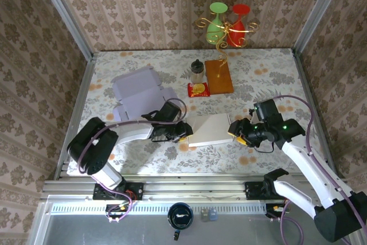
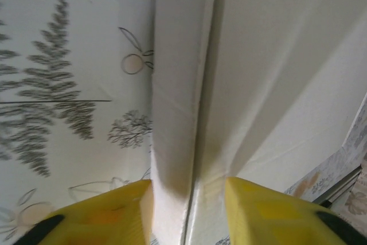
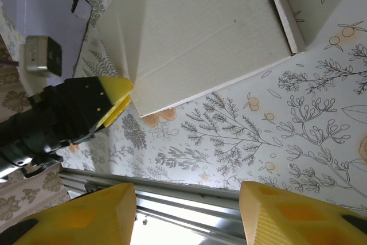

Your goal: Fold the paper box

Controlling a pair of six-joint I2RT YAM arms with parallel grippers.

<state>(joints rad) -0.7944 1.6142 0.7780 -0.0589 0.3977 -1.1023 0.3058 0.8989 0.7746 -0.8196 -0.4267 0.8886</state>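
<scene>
The left pincer is closing on a raised fold at the left edge of the white paper box. The box lies near the front middle of the floral tablecloth. The right pincer is released, holding nothing, just beside the box's right edge. Patterned wallpaper covers 3 walls. The left wrist view cuts off the box's outline, so its shape is unclear.
</scene>
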